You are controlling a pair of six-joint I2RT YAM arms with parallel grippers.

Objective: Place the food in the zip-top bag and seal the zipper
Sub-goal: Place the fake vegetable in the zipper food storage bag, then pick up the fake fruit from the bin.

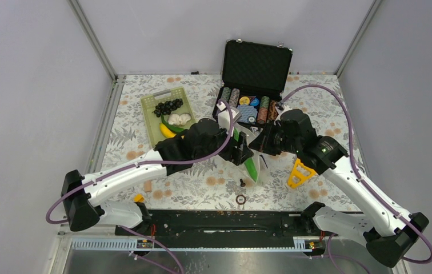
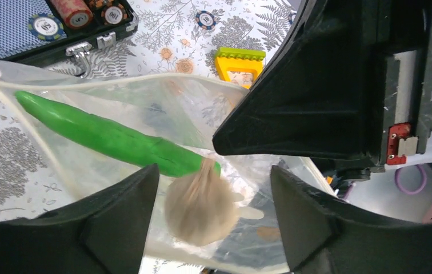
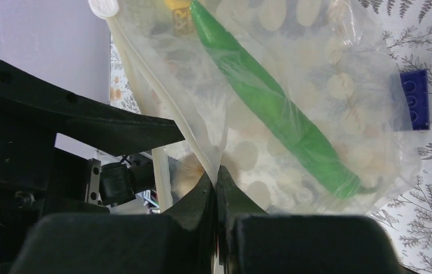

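The zip-top bag (image 2: pixel 145 108) hangs open between my two grippers, and it also shows in the top view (image 1: pixel 261 164). A long green pepper (image 2: pixel 111 140) lies inside it. A white garlic bulb (image 2: pixel 199 200) is blurred between my left gripper's open fingers, over the bag's mouth and touching neither finger. My left gripper (image 2: pixel 214 171) is open. My right gripper (image 3: pixel 216 172) is shut on the bag's mouth edge at the pale zipper (image 3: pixel 162 97). The grape bunch (image 1: pixel 168 107), another garlic bulb (image 1: pixel 180 119) and the banana (image 1: pixel 167 131) lie in the green basket (image 1: pixel 152 108).
An open black case (image 1: pixel 256 63) of poker chips stands behind the bag. A yellow triangular tool (image 1: pixel 300 174) lies right of the bag. A blue brick (image 3: pixel 415 100) lies on the floral cloth. Small loose bits lie near the table's front edge (image 1: pixel 240 198).
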